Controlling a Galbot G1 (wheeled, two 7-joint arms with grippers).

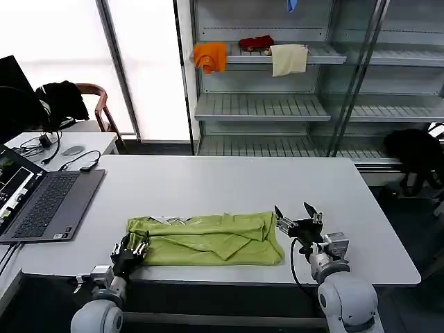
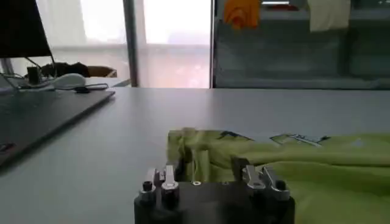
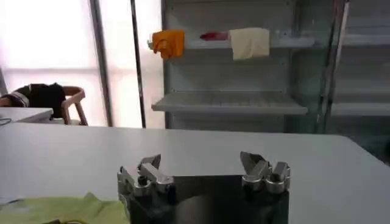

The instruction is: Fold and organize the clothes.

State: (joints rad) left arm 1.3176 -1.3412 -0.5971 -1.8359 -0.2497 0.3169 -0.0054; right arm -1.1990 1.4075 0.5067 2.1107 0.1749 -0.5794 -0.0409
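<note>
Flanking folded T-shirt (image 1: 208, 240): left gripper (image 1: 132, 251), right gripper (image 1: 298, 216), fingers apart.

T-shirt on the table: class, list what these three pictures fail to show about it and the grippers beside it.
- T-shirt: folded, so its underside and most of its print are hidden in the head view.
- Left wrist view: the T-shirt runs off the edge, and the left gripper covers its near hem.
- Right wrist view: the left edge cuts off most of the shirt.

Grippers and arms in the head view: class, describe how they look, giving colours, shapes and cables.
Both arms are pale grey with rounded joint housings. The left gripper and right gripper are black, with dark fingers carrying silver metal fittings. A black cable loops along the right arm.
</note>
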